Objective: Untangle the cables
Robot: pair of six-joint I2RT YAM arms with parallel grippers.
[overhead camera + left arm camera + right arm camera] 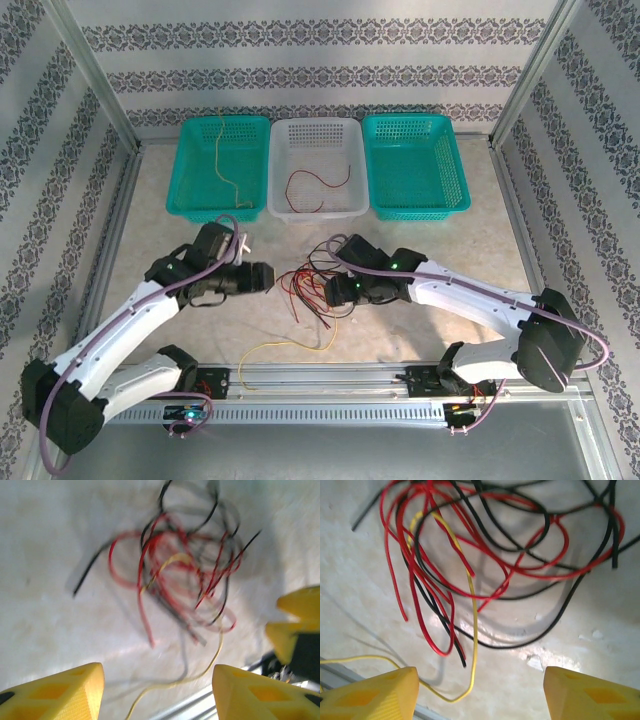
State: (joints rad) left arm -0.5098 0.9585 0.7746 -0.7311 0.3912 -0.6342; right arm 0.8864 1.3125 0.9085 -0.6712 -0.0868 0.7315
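Left claw point(157, 677) and right claw point(479, 677) both released, empty, flanking the cables point(308, 288) tangled mid-worktop point(470, 270). My plan: pinch the yellow cable point(474, 605) at its loose loop and draw it out slowly.

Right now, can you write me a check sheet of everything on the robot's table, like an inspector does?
Surface: pale speckled table.
Job's things: tangle of red, black and yellow cables lying between the grippers; one yellow cable in the left teal basket; one red cable in the white basket.
Clutter: nothing seen.
Grippers: left gripper and right gripper both open, holding nothing, pointed at the tangle.
Cables: purple arm cables run along both arms.
Surroundings: patterned walls; metal rail at the near edge; right teal basket at the back.
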